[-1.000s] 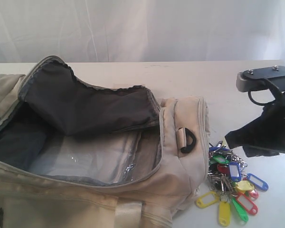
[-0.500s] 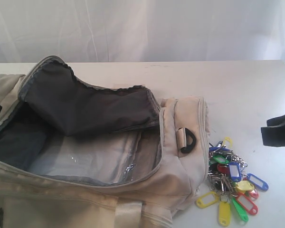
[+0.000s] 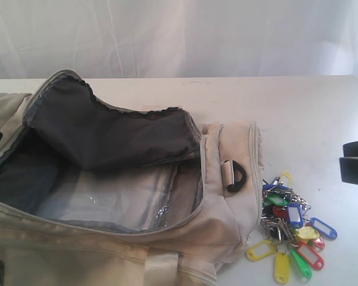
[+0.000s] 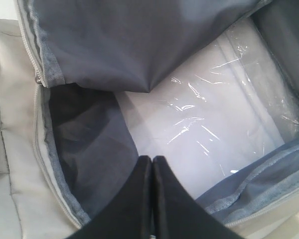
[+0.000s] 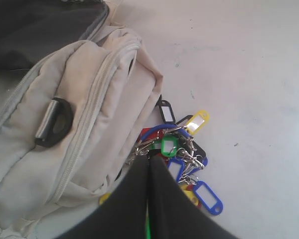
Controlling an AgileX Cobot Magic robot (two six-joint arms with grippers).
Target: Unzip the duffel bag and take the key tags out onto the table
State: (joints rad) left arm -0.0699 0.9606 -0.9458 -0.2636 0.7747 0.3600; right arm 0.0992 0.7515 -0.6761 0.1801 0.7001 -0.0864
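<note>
The duffel bag [image 3: 125, 196] lies unzipped on the table [image 3: 298, 107], its flap folded back to show dark grey lining and a plastic-covered base panel [image 4: 214, 124]. The key tags [image 3: 289, 229] lie in a bunch on the table against the bag's right end, and the right wrist view shows them too [image 5: 184, 149]. My right gripper [image 5: 152, 158] is shut and empty, held up to the right of the tags. In the exterior view only a black part of the right arm [image 3: 355, 162] shows at the right edge. My left gripper [image 4: 152, 158] is shut and empty above the bag's open inside.
A black D-ring [image 3: 235, 176] on a webbing tab sits on the bag's right end. The bag's zipper edge [image 4: 37, 74] runs along the opening. A white curtain [image 3: 179, 36] hangs behind the table's far edge.
The right arm has pulled back to the right, from beside the tags to the edge of the exterior view. The key tags and the bag have not moved.
</note>
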